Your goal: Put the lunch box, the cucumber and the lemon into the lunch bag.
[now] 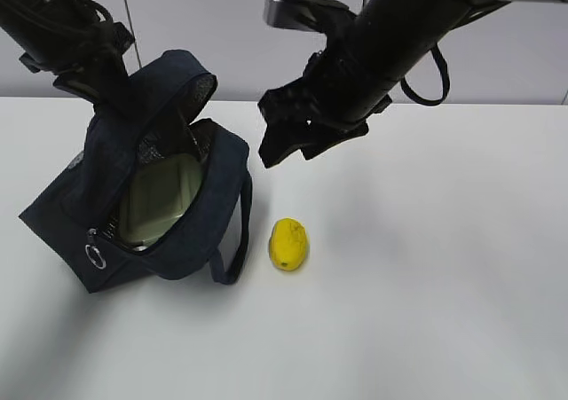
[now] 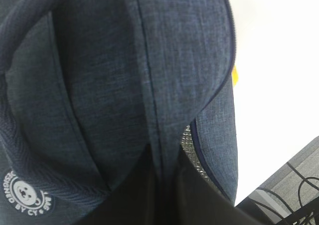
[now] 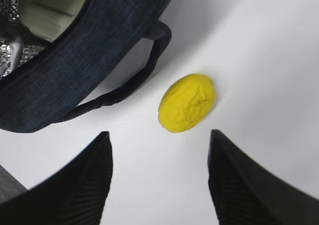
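From outside, the left gripper [image 1: 133, 94] pinches the lunch bag [image 1: 191, 231] flap up, lunch box [image 1: 160, 200] inside, while the right gripper [image 1: 288, 143] hangs wide above the lemon [image 1: 288, 243]. Left wrist: mostly navy fabric. Right wrist: the lemon [image 3: 187, 103] lies just ahead between spread fingers [image 3: 75, 185], long axis slanted across the gap.

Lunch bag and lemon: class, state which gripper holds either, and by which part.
Left gripper pinches the lunch bag by its raised top flap. Right gripper is open above the lemon, holding nothing.

White table, pale wall

A plain white tabletop [image 1: 426, 311] meets a light grey panelled wall [image 1: 222, 45]; soft shadows fall leftward.
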Action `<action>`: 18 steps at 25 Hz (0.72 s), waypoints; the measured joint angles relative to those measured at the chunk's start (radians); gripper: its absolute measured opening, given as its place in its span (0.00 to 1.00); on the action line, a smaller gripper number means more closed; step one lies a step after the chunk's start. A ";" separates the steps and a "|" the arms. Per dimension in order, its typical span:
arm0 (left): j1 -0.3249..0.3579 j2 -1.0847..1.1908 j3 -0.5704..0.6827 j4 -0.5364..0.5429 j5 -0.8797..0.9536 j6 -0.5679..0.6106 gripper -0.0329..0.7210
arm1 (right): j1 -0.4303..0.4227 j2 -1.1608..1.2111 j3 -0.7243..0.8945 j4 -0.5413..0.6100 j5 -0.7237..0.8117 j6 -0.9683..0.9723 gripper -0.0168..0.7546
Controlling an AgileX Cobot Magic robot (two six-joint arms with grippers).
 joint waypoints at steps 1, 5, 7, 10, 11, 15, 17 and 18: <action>0.000 0.000 0.000 0.003 0.000 0.000 0.05 | 0.016 0.000 0.000 -0.053 0.000 0.040 0.61; 0.000 0.000 0.000 0.002 0.000 0.000 0.05 | 0.052 0.000 0.000 -0.188 0.002 0.143 0.61; 0.000 0.000 0.000 0.002 0.000 0.000 0.05 | 0.056 0.011 0.000 -0.188 0.006 0.163 0.61; 0.000 0.000 0.000 0.002 0.000 0.000 0.05 | 0.063 0.063 -0.002 -0.173 0.018 0.189 0.61; 0.000 0.000 0.000 0.002 0.000 0.000 0.05 | 0.067 0.080 -0.002 -0.172 0.020 0.200 0.61; 0.000 0.000 0.000 0.003 0.000 0.000 0.05 | 0.078 0.133 -0.002 -0.166 0.002 0.256 0.61; 0.000 0.000 0.000 0.003 0.000 0.000 0.05 | 0.078 0.154 -0.002 -0.166 -0.016 0.282 0.61; 0.000 0.000 0.000 0.003 0.000 0.000 0.05 | 0.078 0.163 -0.002 -0.168 -0.025 0.292 0.61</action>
